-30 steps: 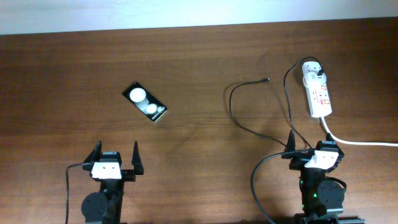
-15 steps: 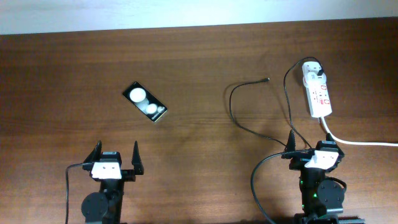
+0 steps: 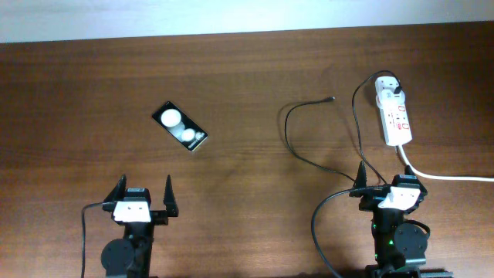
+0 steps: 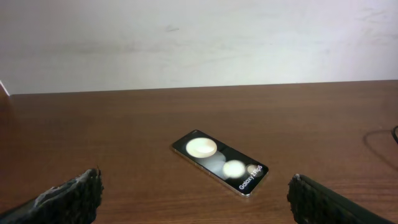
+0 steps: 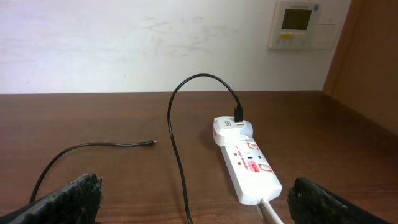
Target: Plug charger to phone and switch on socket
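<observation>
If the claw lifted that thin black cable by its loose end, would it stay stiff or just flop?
Probably flop: the charger lies in loose curves, so it would likely droop and trail. It looks thin and light. Its other end is plugged in at the socket, so a long pull might tug that.

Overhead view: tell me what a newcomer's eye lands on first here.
The glossy black phone with its two white spots stands out left of centre on the dark wooden table. At the right, the white socket with red marks catches the eye. The thin black charger runs from the socket's far end and curls across the wood, its tip lying loose, well apart from the phone.
</observation>
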Tool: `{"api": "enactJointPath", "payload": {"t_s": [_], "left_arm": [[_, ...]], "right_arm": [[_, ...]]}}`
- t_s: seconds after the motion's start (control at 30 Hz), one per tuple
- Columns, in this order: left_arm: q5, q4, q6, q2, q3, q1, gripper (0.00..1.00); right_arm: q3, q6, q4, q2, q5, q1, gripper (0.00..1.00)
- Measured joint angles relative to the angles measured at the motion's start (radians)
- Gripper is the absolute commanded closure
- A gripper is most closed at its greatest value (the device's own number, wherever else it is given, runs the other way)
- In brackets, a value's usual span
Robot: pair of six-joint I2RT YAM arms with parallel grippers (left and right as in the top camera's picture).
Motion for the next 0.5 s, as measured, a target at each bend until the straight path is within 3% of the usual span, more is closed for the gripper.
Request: {"api": "enactJointPath", "payload": {"t_s": [0.13,0.2,0.3,0.5], "left_arm": [[0.000,0.084,0.000,0.001,-0.003,0.000,0.01],[-0.004,0.271,0.002,0.004,-0.001,0.000,0.01],[-0.003,0.409,0.003,0.003,-0.002,0.000,0.01],[-0.071,0.409,0.003,0.018,0.046,0.000,0.01]], "right_arm": [[0.000,0.000,0.000,0.000,0.000,0.000,0.01],[0.000,0.000,0.000,0.000,0.000,0.000,0.01],[0.000,0.000,0.000,0.000,0.000,0.000,0.01],[0.000,0.000,0.000,0.000,0.000,0.000,0.01]]}}
